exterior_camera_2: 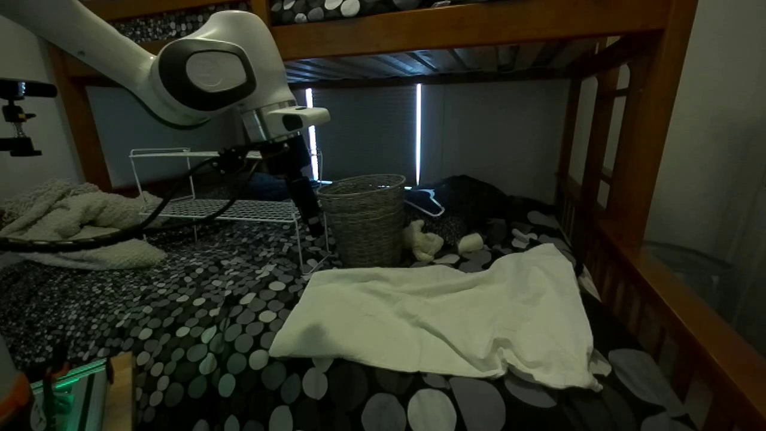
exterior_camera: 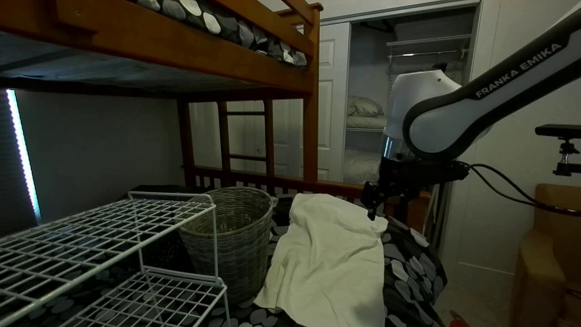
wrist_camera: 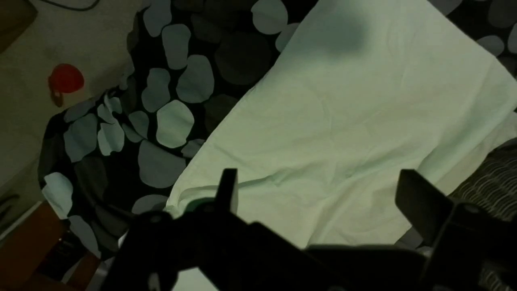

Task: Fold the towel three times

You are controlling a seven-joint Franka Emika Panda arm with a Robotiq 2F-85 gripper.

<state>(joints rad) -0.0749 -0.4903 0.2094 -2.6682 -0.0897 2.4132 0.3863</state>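
Plainly, one towel (exterior_camera_2: 413, 317) lies beside one basket (exterior_camera_2: 366, 233), two jaws spread.

Your arm (exterior_camera: 435, 127): white, black-banded
Your lettering (exterior_camera: 518, 70): pale FRANKA EMIKA, upper right of the frame
Your gripper (wrist_camera: 317, 178): black, blocky
Your cable (exterior_camera_2: 90, 242): black, curved

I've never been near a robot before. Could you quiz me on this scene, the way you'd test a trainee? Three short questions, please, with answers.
1. True or false: the towel hangs from the pincer.
2. Choose one. In the wrist view, the pincer is: a) shut; b) open; c) clamped on the towel.
3. Fill in: in an exterior view, the ____ shows between the wire rack and the towel.

Key: 1. False; it lies on the bedcover. 2. b. 3. basket.
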